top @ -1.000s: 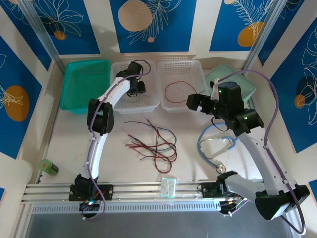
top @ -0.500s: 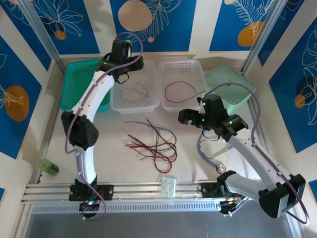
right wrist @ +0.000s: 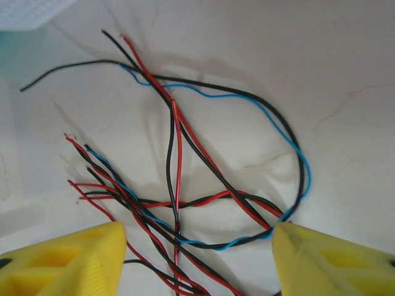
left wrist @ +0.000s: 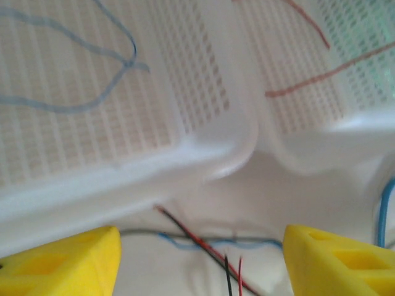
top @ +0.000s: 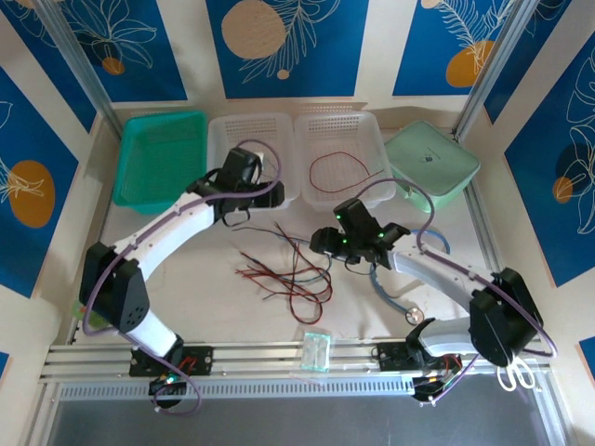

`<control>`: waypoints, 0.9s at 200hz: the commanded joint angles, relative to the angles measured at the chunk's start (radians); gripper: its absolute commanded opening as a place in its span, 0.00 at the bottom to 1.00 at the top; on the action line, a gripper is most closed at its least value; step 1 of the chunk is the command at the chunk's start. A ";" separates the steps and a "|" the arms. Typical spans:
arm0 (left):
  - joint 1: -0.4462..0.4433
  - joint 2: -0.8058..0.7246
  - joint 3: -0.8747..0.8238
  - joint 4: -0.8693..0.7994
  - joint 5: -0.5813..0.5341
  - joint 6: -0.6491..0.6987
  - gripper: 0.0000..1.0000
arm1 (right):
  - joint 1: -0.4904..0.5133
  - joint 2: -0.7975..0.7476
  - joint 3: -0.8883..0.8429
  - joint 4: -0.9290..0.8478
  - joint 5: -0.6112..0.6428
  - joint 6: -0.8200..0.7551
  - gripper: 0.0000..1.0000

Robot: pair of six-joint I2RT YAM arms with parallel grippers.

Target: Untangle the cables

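White surface (top: 186, 269), with blue-patterned walls behind it. My left arm extends diagonally forward. My left claw (left wrist: 200, 259) is released, yellow fingers apart, at the near rim of the clear perforated plastic basket (left wrist: 203, 123). My right arm lies low and reaches leftward. My right claw (right wrist: 199, 259) is released above the tangled thin red, black and blue cables (right wrist: 185, 160), which lie mid-surface.

cables (top: 290, 265) on table (top: 218, 311) – before baskets (top: 330, 135), stethoscope (top: 383, 288) right

Robot lab cell, my station: aluminium rail (top: 260, 353) bearing both arm bases (top: 167, 358); beyond it table (top: 204, 307), plastic baskets (top: 307, 139), blue-patterned enclosure panels (top: 307, 56).
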 commanded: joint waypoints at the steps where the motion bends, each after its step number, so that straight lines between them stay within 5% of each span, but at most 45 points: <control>1: -0.016 -0.098 -0.120 0.096 0.034 -0.112 0.67 | 0.019 0.058 0.000 0.085 -0.045 0.052 0.56; 58: -0.059 -0.194 -0.327 0.157 0.045 -0.203 0.63 | 0.049 0.238 0.045 0.193 -0.094 0.079 0.33; 180: -0.060 -0.237 -0.403 0.160 0.057 -0.246 0.62 | 0.090 0.425 0.084 0.272 -0.094 0.112 0.24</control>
